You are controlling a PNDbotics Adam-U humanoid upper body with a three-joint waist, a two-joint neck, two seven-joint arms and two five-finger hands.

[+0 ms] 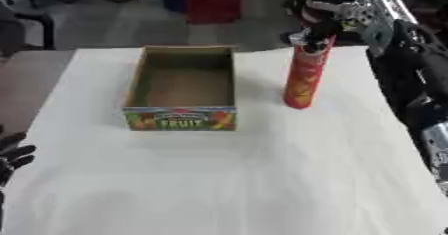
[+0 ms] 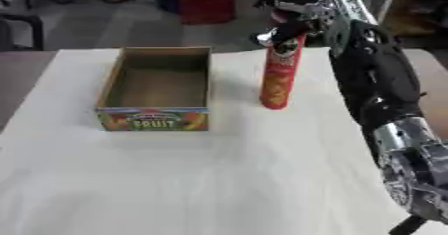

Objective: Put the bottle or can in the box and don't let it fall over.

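A tall red can [image 1: 303, 79] stands upright on the white table [image 1: 262, 179], to the right of an open cardboard box [image 1: 182, 86] with a fruit print on its front. The box holds nothing. My right hand [image 2: 293, 14] is at the can's top end, its fingers open round the cap from above and behind. My left hand [image 1: 10, 155] shows at the lower left edge of the left eye view, fingers relaxed and holding nothing.
My right arm [image 2: 376, 84] runs down the table's right side. Beyond the far table edge are a red bin [image 1: 210, 4] and a dark chair [image 1: 22, 29] on the floor. Bare white cloth fills the table's near half.
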